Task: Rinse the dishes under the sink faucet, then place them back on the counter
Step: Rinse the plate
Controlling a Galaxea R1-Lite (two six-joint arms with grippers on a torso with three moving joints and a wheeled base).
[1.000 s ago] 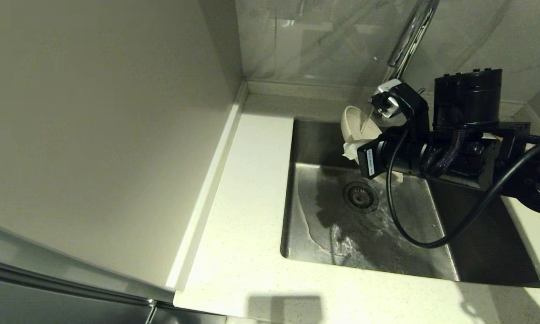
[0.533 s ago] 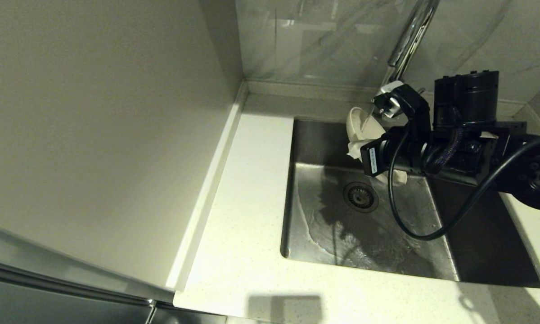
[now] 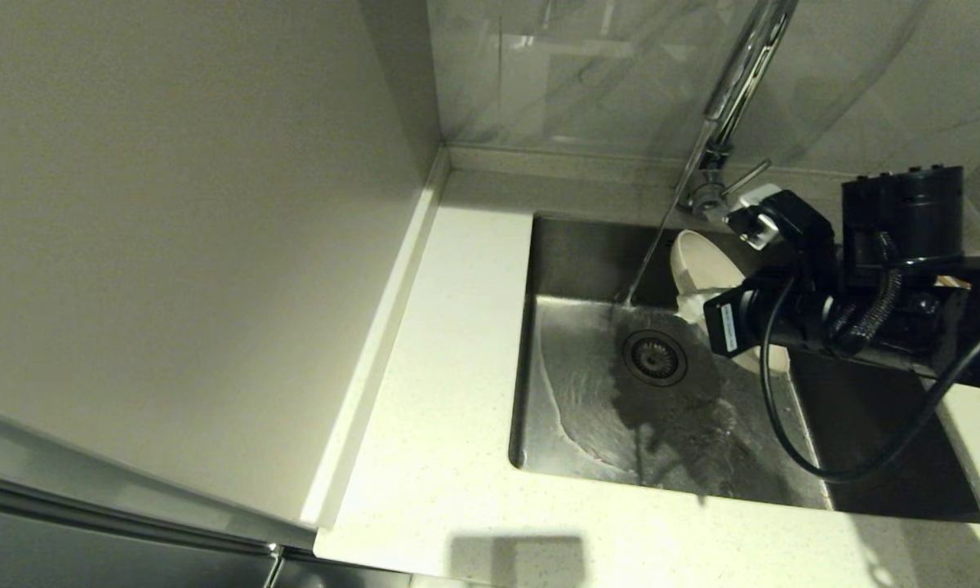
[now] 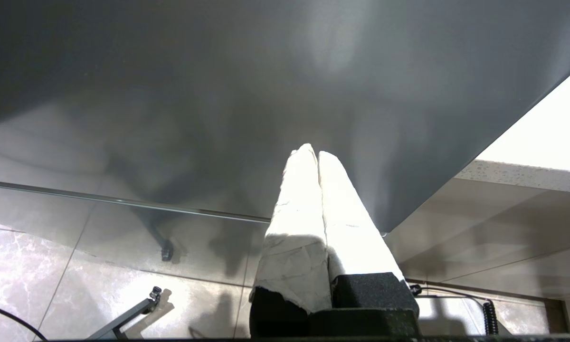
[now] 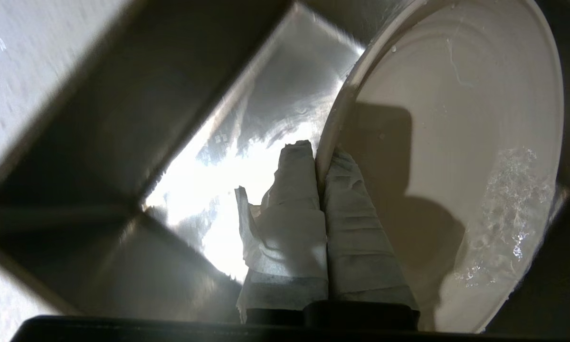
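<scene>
Grey marbled wall [image 3: 588,73] behind; plain panel [image 3: 171,245] at left; marbled floor tiles [image 4: 23,266].

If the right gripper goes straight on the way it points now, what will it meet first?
Probably the steel wall or floor of the sink; depth is unclear. The right gripper is shut on the rim of the plate.

The plate [image 5: 456,156] is held on edge between the right jaws, over the sink [image 3: 588,400]. The drain [image 3: 655,357] lies below and left of the jaws; the faucet [image 3: 731,98] stands behind them. The sink is set into the surface [image 3: 449,343].
</scene>
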